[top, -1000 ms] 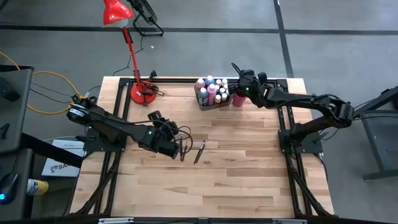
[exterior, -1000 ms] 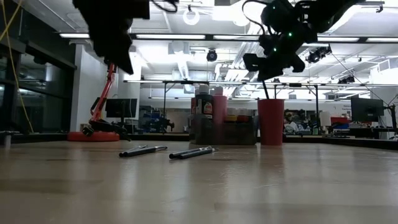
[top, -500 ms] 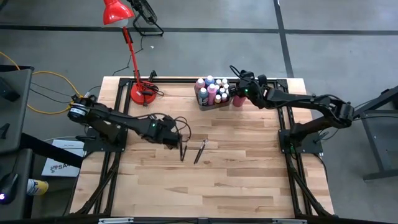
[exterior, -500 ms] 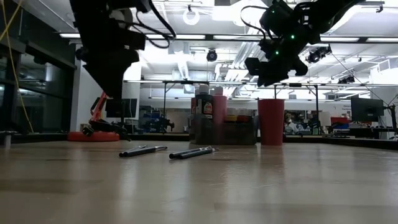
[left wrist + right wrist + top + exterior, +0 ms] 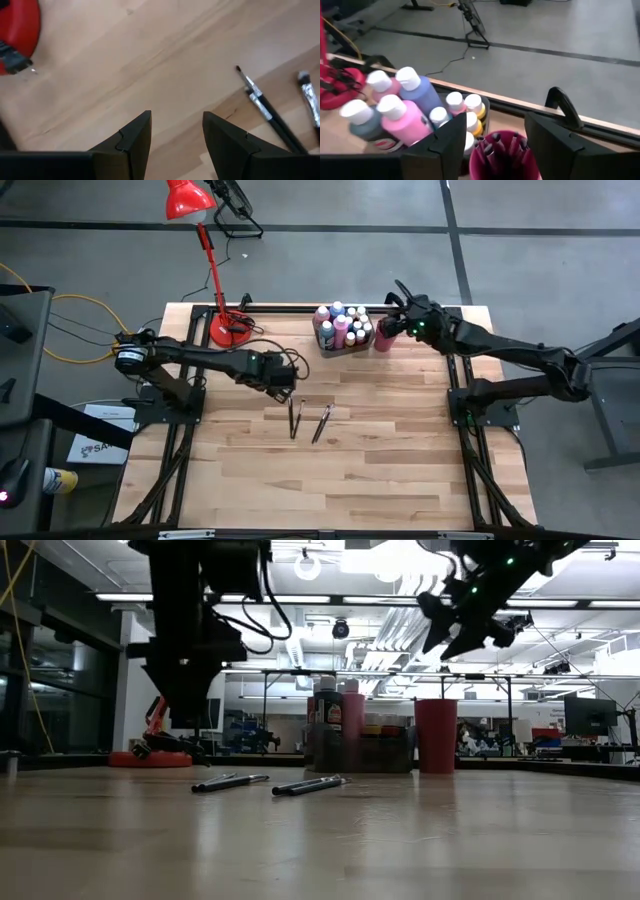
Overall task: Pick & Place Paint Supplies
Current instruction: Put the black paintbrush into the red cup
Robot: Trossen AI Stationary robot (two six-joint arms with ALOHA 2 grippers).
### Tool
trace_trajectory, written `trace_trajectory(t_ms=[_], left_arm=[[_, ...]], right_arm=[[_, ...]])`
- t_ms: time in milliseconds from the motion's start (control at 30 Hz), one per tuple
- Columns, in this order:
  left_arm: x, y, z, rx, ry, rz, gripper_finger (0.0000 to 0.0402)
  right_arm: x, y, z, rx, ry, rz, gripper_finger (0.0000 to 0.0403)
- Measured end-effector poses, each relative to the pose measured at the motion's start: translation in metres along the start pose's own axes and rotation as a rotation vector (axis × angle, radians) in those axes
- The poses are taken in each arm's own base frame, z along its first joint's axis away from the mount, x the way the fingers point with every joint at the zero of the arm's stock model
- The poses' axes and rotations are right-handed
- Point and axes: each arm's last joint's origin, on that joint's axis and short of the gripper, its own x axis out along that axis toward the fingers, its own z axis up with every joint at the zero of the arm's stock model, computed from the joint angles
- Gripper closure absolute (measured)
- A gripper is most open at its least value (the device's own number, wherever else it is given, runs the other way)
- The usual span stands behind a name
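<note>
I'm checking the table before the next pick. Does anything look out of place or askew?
Only the loose paintbrushes: a few lie flat and splayed on the bare wood mid-table, while other brushes already stand in the red cup beside the bin of paint bottles. Nothing looks spilled or damaged.

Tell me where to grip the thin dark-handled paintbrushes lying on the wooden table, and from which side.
Grip one of the thin dark-handled paintbrushes at mid-handle, coming straight down from above. They lie flat on the wooden table, so only a top-down pinch across the narrow shaft fits. The open left gripper hovers closest.
</note>
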Motion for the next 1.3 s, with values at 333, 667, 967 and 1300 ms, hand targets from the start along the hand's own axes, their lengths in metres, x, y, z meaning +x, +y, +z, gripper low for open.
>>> trace_trajectory(t_ms=[333, 667, 967, 1300], left_arm=[[0.031, -0.015, 0.011, 0.004, 0.058, -0.034, 0.0231], [0.060, -0.027, 0.024, -0.034, 0.092, -0.132, 0.0231], [0.063, -0.034, 0.030, -0.093, 0.056, -0.195, 0.0231], [0.067, -0.036, 0.030, -0.182, 0.059, -0.192, 0.0231]], right_arm=[[-0.026, -0.010, 0.007, 0.023, -0.009, 0.049, 0.0210], [-0.027, -0.011, 0.006, 0.016, 0.003, 0.053, 0.0210], [-0.027, -0.012, 0.004, 0.007, 0.025, 0.057, 0.0210], [-0.027, -0.012, 0.004, 0.006, 0.030, 0.061, 0.0210]])
